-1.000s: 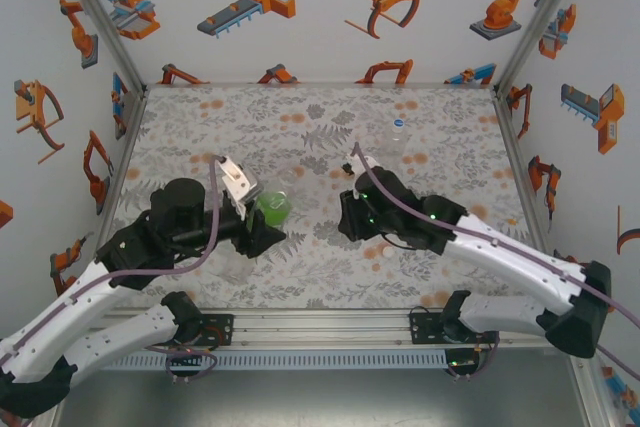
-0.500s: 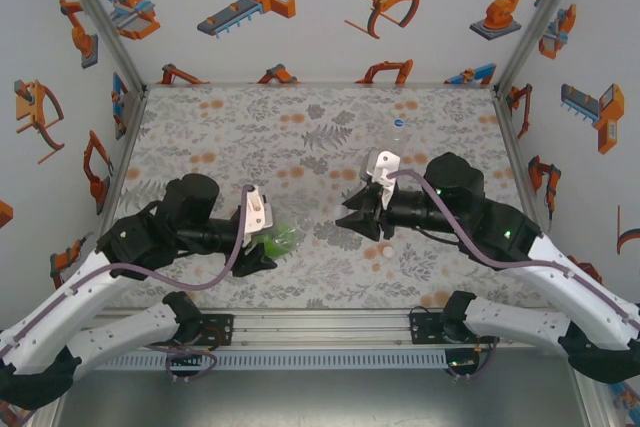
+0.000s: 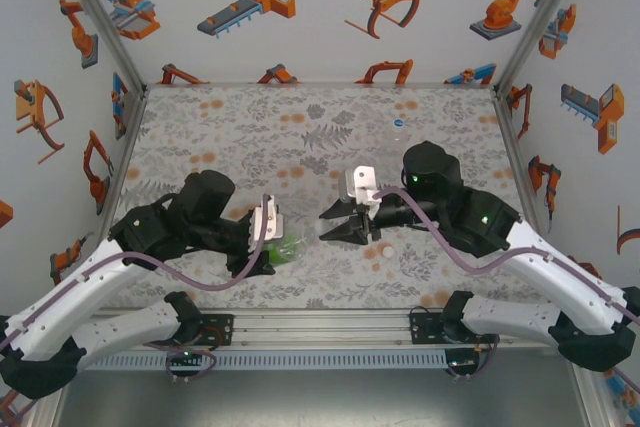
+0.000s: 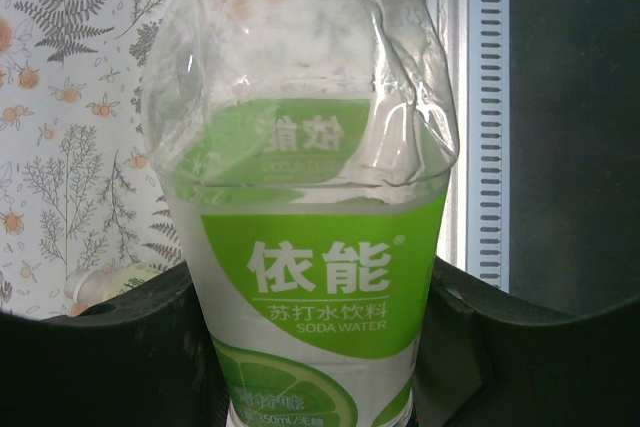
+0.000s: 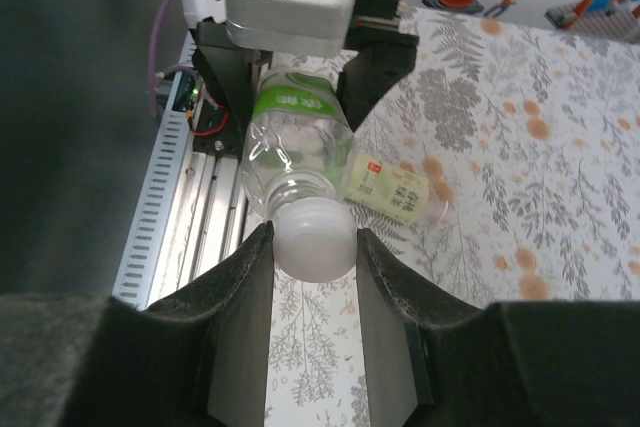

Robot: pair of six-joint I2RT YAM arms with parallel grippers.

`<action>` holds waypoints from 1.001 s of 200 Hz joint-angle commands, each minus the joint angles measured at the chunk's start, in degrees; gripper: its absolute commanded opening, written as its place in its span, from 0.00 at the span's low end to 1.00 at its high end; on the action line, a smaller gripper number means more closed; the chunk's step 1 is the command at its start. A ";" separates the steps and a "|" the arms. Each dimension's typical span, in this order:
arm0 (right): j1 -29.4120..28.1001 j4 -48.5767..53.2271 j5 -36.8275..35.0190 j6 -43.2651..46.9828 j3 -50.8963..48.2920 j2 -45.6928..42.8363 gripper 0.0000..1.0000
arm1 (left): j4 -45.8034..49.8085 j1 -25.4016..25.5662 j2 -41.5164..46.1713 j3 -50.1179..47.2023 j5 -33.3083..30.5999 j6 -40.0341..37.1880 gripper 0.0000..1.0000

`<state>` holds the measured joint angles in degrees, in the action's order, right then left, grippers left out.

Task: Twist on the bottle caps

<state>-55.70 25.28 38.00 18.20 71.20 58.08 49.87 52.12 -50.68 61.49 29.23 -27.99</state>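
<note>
My left gripper (image 3: pixel 270 250) is shut on the bottle with the bright green label (image 3: pixel 287 245), which lies tilted with its neck toward the right arm. From the left wrist, that bottle (image 4: pixel 312 247) sits between my left gripper's (image 4: pixel 310 307) dark fingers. My right gripper (image 5: pixel 313 247) is shut on a white bottle cap (image 5: pixel 313 237), held right at the mouth of the green-label bottle (image 5: pixel 295 127). From above, my right gripper (image 3: pixel 328 232) points left at the bottle. The yellow-green-label bottle (image 5: pixel 392 187) lies on its side on the cloth just beyond.
A nearly plain bottle (image 3: pixel 397 134) stands at the back right of the floral cloth (image 3: pixel 250 137). A small pale round thing (image 3: pixel 385 250) lies under the right arm. The metal rail (image 3: pixel 320 327) runs along the near edge, just beside the held bottle.
The left gripper has turned and tipped the green-label bottle over toward the right arm. The right gripper has moved left with the cap, up to the bottle's mouth.
</note>
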 commanded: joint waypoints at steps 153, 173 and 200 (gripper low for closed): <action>-2.10 -3.74 4.43 1.85 -4.07 0.98 0.00 | -3.58 1.14 -1.31 1.94 4.05 -2.53 0.00; -2.30 -3.55 4.11 1.87 -4.55 0.94 0.00 | -4.54 1.14 -0.92 1.75 4.50 -2.24 0.00; -2.48 -3.54 3.46 1.87 -5.08 0.91 0.00 | -5.23 1.17 -0.04 1.36 4.87 -2.05 0.00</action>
<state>-57.10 22.72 40.91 19.35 67.75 58.33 50.15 52.84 -51.66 61.89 30.72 -29.32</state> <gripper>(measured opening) 0.355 0.545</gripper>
